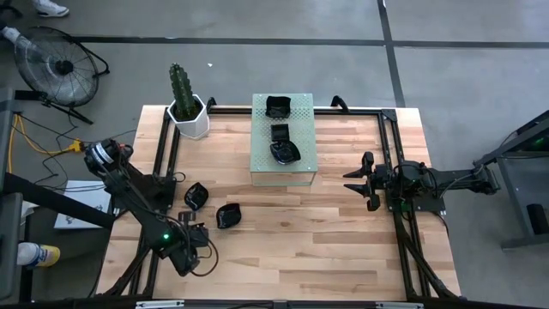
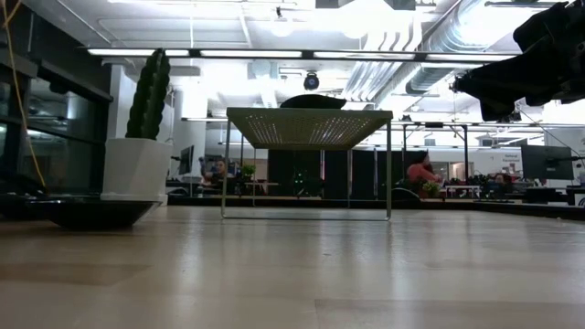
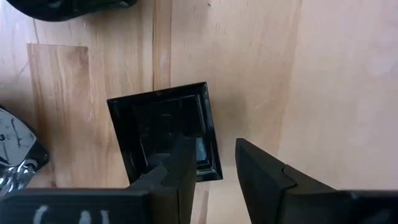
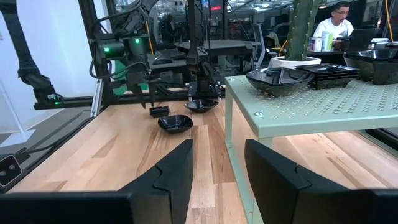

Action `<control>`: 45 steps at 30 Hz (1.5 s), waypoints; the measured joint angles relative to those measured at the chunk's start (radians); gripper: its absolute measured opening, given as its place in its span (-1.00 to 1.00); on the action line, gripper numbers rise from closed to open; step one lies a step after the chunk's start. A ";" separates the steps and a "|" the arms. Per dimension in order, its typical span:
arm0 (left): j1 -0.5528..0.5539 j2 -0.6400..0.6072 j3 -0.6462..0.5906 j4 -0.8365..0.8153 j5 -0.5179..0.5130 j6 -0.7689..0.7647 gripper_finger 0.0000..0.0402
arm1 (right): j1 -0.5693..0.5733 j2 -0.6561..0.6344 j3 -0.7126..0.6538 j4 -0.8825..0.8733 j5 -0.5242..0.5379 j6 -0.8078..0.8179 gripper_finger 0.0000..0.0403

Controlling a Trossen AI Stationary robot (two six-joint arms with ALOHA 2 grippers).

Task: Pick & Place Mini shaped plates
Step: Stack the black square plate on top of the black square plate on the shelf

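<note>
A small black square plate [image 3: 165,130] lies flat on the wooden table. My left gripper [image 3: 211,142] points down over it, open, one finger over the plate's inside and the other beyond its edge; I see no touch. Seen from the right wrist, that gripper [image 4: 149,96] stands just above this plate [image 4: 160,111]. Two more black plates [image 1: 196,196] [image 1: 228,215] rest on the table near it. Three plates [image 1: 278,106] [image 1: 280,131] [image 1: 283,152] sit on the pale green block [image 1: 300,167]. My right gripper [image 4: 217,149] waits open at the table's right side [image 1: 356,180].
A white hexagonal pot with a cactus [image 1: 187,112] stands at the far left corner. The green perforated block [image 2: 309,123] stands on thin legs at the far middle. Black frame rails [image 1: 390,146] run along the table's sides. Bare wood lies between the arms.
</note>
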 joint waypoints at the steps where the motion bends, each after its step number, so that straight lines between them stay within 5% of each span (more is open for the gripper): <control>1: 0.000 0.007 0.000 0.001 0.000 0.000 -0.46 | 0.000 0.000 0.000 0.000 0.000 0.000 -0.30; 45: 0.000 0.086 -0.027 0.021 0.004 -0.085 -0.46 | 0.000 0.000 0.000 0.006 0.000 0.000 -0.30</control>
